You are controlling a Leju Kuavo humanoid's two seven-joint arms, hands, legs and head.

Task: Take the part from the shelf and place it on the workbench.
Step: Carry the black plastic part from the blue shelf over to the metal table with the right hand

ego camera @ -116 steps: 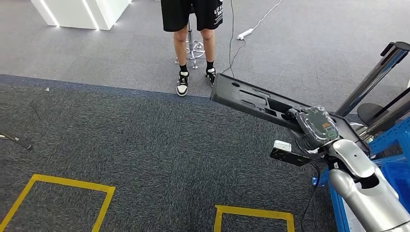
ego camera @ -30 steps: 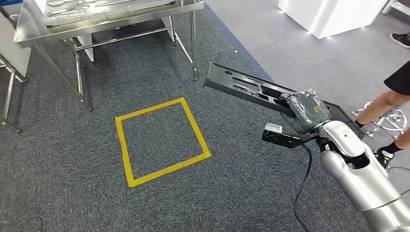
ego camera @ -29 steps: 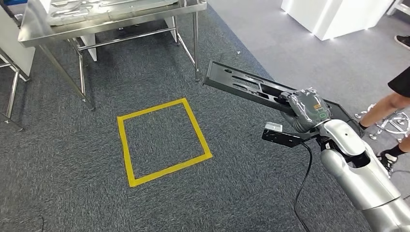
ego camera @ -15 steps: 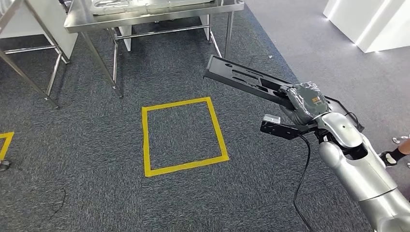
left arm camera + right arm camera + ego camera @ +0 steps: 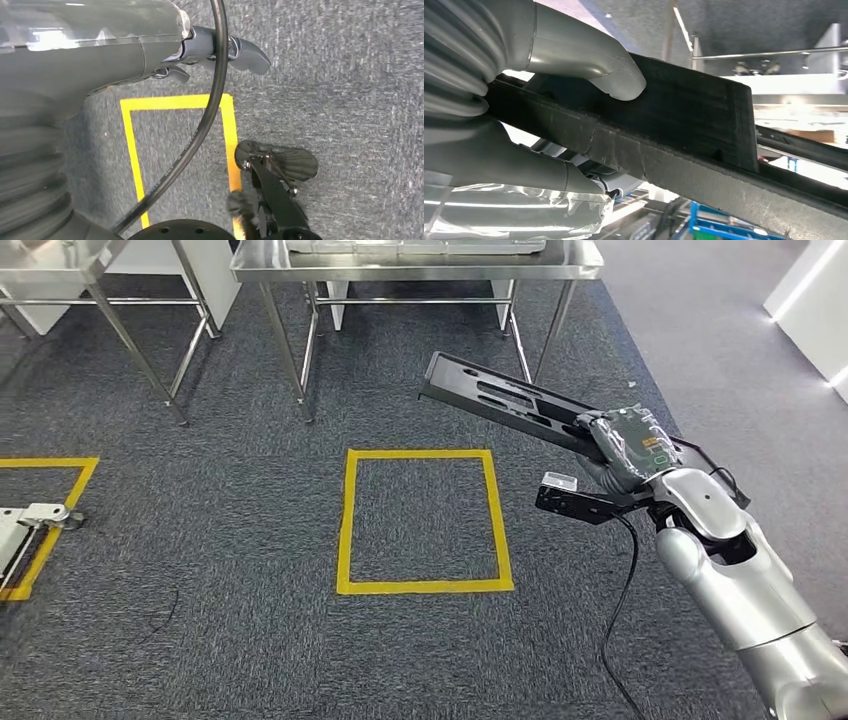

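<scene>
Shift: whole view was swung round by the robot's turning, not by the things; workbench (image 5: 420, 262) was brought ahead, above the yellow floor square (image 5: 424, 522)
Part: long black slotted part (image 5: 500, 400) was carried in the air, tilted, well short of the bench
Right hand (image 5: 625, 448): thumb and fingers were clamped on the part's edge
Left hand (image 5: 210, 52): nothing was held; fingers seemed curled, though that could not be told surely
Advice: grip should be kept firm and the part levelled before the bench is approached

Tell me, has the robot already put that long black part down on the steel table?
No: in the head view the right hand holds the black part in the air, short of the steel workbench.
</scene>
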